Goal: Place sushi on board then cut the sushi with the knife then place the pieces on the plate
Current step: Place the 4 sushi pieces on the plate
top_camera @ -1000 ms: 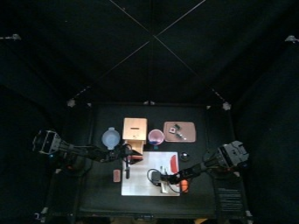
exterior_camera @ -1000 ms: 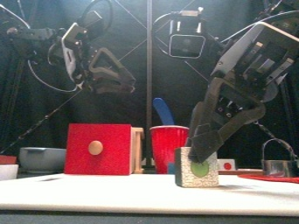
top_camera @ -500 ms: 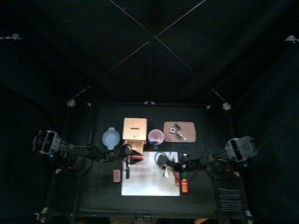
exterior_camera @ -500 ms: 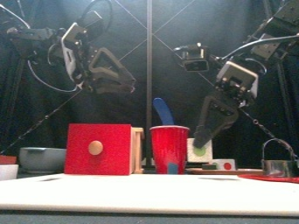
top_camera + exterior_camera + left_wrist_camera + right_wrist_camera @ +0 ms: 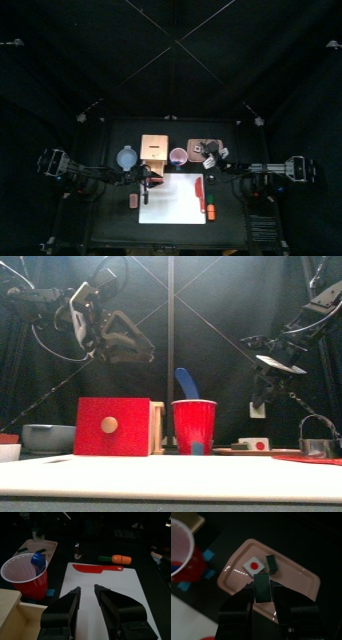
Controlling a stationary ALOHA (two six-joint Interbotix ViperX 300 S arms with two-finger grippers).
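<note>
Right claw [image 5: 262, 593] — gripping a sushi piece [image 5: 262, 583] — hangs above the plate [image 5: 298, 581] (board's [image 5: 167, 205] 1 o'clock); left claw [image 5: 87, 588], narrowly parted, idles.

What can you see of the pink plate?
The pink plate is a flat, plastic-looking tray with rounded corners and a low rim, lying behind the white board, right of the red cup. On it rest a white-faced, red-centred sushi piece and a dark green piece. The right gripper hangs above, holding a third piece.
</note>
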